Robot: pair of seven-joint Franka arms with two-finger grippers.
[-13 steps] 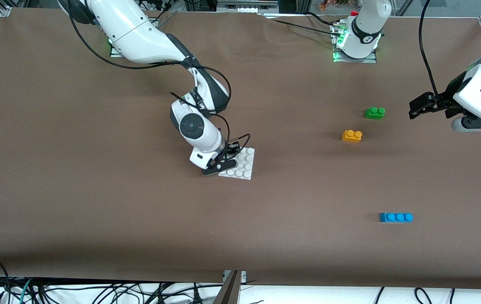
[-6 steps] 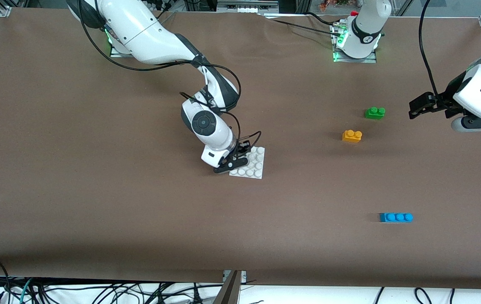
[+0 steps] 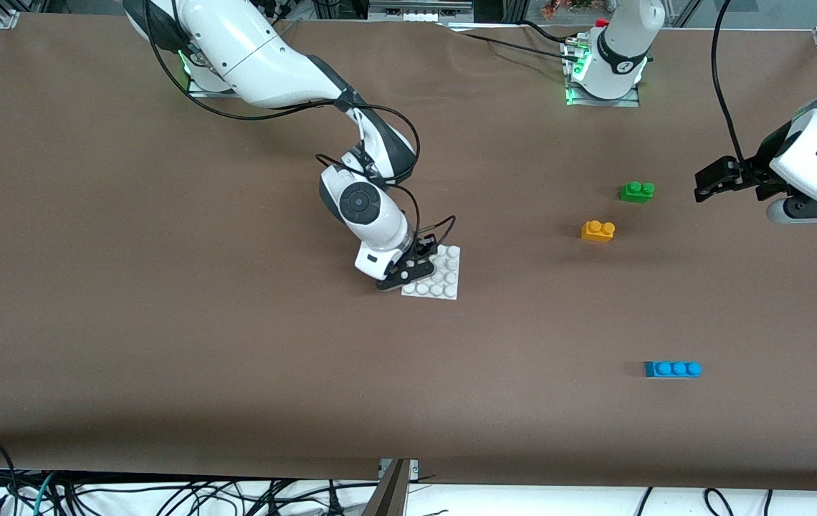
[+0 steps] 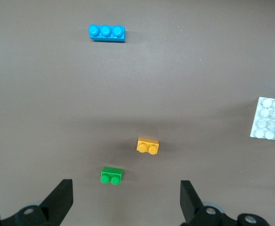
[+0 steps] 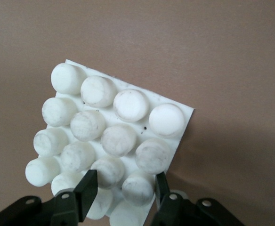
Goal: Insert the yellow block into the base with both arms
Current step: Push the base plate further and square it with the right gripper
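Front view, mid-table: base (image 3: 444, 276) is gripped at its edge by the right gripper (image 3: 408, 266), jaws clamped on a stud row; plate sits on the table.
Front view, left arm's end: left gripper (image 3: 711, 179) hangs over the table, waiting, jaws wide apart, nothing held.
Front view, block: yellow block (image 3: 598, 230) lies untouched between base and left gripper, well apart from both; green brick (image 3: 636, 191) just farther from the camera, blue brick (image 3: 673, 368) nearer.
Step judged: base is being positioned by the right arm; block not yet picked.
Left wrist view: yellow block (image 4: 148, 146) is seen ahead of the open fingers (image 4: 60, 201), green brick (image 4: 111, 175) closer to them.
Next move judged: a descent on the yellow block is called for, with the green brick avoided.
Right wrist view: fingers (image 5: 86, 194) are closed on the base (image 5: 177, 141) rim, two studs side by side between them.
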